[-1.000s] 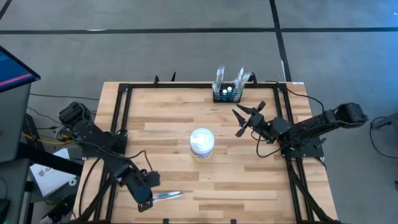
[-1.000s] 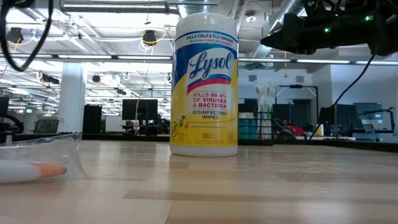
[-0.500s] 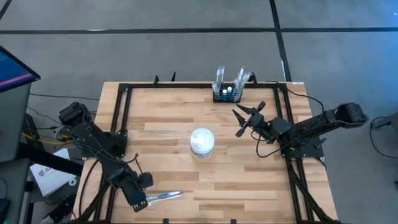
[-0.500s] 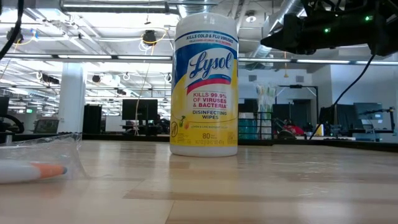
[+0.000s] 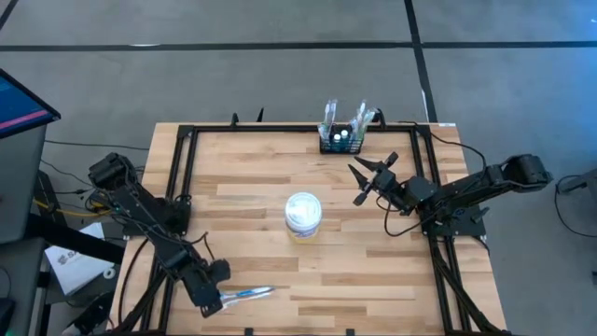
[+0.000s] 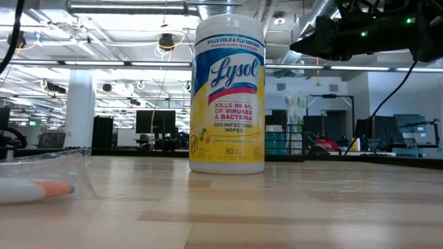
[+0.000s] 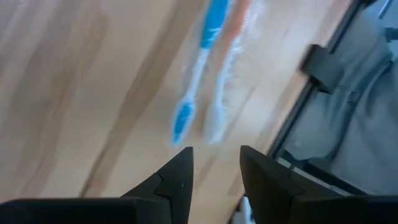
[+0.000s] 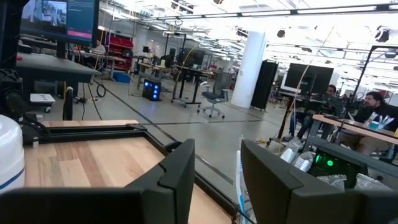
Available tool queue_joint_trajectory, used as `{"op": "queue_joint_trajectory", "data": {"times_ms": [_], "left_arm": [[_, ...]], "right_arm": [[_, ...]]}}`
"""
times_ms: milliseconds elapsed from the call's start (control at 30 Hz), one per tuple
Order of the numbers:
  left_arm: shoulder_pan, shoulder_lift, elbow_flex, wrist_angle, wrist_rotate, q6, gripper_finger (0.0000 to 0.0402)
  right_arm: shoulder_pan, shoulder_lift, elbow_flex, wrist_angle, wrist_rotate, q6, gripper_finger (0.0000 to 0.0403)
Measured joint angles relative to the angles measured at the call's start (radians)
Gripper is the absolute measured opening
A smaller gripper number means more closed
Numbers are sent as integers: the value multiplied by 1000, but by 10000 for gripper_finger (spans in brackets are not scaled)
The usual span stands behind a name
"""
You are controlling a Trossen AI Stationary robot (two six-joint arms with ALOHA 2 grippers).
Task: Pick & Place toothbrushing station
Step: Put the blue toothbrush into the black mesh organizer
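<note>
**Both arms idle-handed, the caddy at the table's far edge**

The white wipes tub [image 5: 303,214], lidded and upright near the middle of the wooden table [image 5: 261,177], served as the landmark. To its left and toward the near edge, the left gripper [image 5: 216,301] was low over the table, its fingers parted by a narrow gap with nothing between them. Just off its fingertips lay the toothbrush pack [image 5: 250,293], a clear wrapper flat on the wood, near and to the left of the tub. The left wrist view showed a blue toothbrush [image 7: 194,76] and an orange one beside it inside that wrapper, clear of the fingers [image 7: 176,180]. In the low view the wrapper [image 6: 43,176] lay at the left, the tub [image 6: 228,93] standing in the centre.

Beyond the tub and a little to its right, at the table's far edge, stood the toothbrushing station [image 5: 340,137], a small black rack with several items upright in its slots.

To the right of the tub, and nearer than the station, the right gripper [image 5: 373,177] was held above the table, its fingers spread apart and holding nothing. Its wrist view showed the two fingers [image 8: 180,168] separated with the table, the room and a toothbrush in the station visible beyond them.
</note>
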Motion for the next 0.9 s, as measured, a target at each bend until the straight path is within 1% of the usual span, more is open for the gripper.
{"op": "queue_joint_trajectory", "data": {"times_ms": [200, 400, 500, 733, 900], "left_arm": [[-5, 0, -38, 3, 11, -6, 127], [-5, 5, -44, 12, 12, -13, 127], [-5, 36, -44, 18, 27, -13, 127], [-4, 132, -40, 64, 115, 0, 127], [1, 121, -41, 66, 95, 9, 127]], "right_arm": [[0, 0, 0, 0, 0, 0, 120], [0, 0, 0, -15, 0, 0, 120], [0, 0, 0, -15, 0, 0, 120], [0, 0, 0, -15, 0, 0, 120], [0, 0, 0, -15, 0, 9, 120]]}}
